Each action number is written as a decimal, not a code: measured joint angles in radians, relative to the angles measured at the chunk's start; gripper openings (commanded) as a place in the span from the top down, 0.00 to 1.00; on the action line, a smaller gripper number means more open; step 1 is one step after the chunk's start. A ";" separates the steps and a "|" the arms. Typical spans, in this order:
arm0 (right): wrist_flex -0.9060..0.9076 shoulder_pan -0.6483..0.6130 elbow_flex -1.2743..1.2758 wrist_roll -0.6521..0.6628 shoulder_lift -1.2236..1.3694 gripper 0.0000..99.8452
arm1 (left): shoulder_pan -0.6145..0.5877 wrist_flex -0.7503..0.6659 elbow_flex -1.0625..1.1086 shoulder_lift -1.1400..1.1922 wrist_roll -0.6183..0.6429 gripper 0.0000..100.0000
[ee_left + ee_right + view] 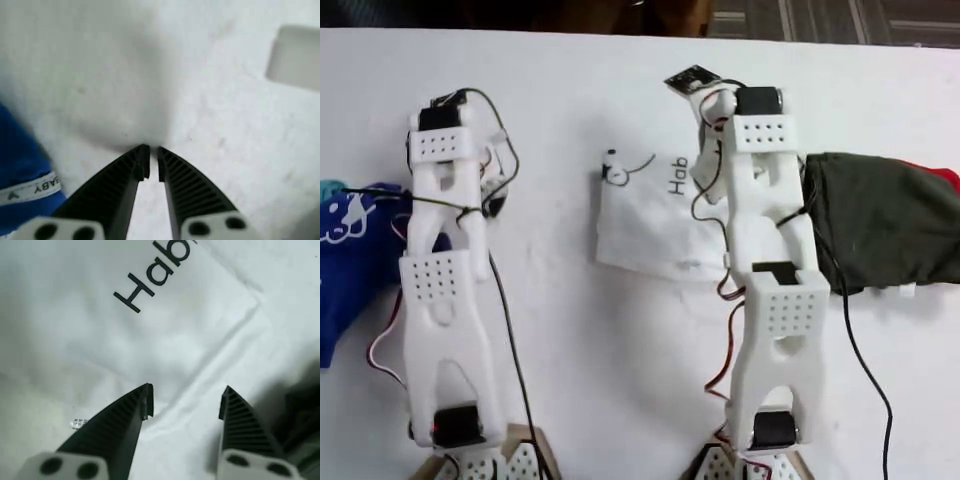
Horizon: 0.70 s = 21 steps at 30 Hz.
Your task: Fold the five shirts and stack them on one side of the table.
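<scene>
A folded white shirt (655,225) with black print lies mid-table, beside my right arm (775,300). My right gripper (186,402) hovers open just over that white shirt (150,315), near its edge, with nothing between its fingers. A blue shirt (350,260) lies crumpled at the table's left edge, next to my left arm (445,290). My left gripper (150,162) is shut and empty above bare table, the blue shirt (20,170) just beside it. A dark green shirt (885,225) lies at the right, over a red one (945,178).
The white table (570,90) has free room along the far side and in front between the two arms. Cables (510,330) trail from both arms across the surface. A dark edge of the green shirt (300,415) shows close to my right gripper.
</scene>
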 measured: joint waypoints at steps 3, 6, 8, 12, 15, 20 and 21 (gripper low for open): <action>0.000 0.000 0.009 0.000 0.000 0.78 | 0.000 0.000 0.000 0.000 0.000 0.96; 0.000 0.009 0.066 0.000 -0.002 0.78 | 0.000 0.000 0.000 0.000 0.000 0.96; -0.002 0.015 0.112 -0.009 -0.002 0.76 | 0.000 0.000 0.000 0.000 0.000 0.96; -0.014 0.015 0.132 -0.044 0.006 0.63 | 0.000 0.000 0.000 0.000 0.000 0.96; -0.026 0.015 0.133 -0.049 0.060 0.56 | 0.000 0.000 0.000 0.000 0.000 0.96; -0.060 0.000 0.133 -0.054 0.149 0.54 | 0.000 0.000 0.000 0.000 0.000 0.96; -0.063 -0.009 0.130 -0.063 0.161 0.54 | 0.000 0.000 0.000 0.000 0.000 0.96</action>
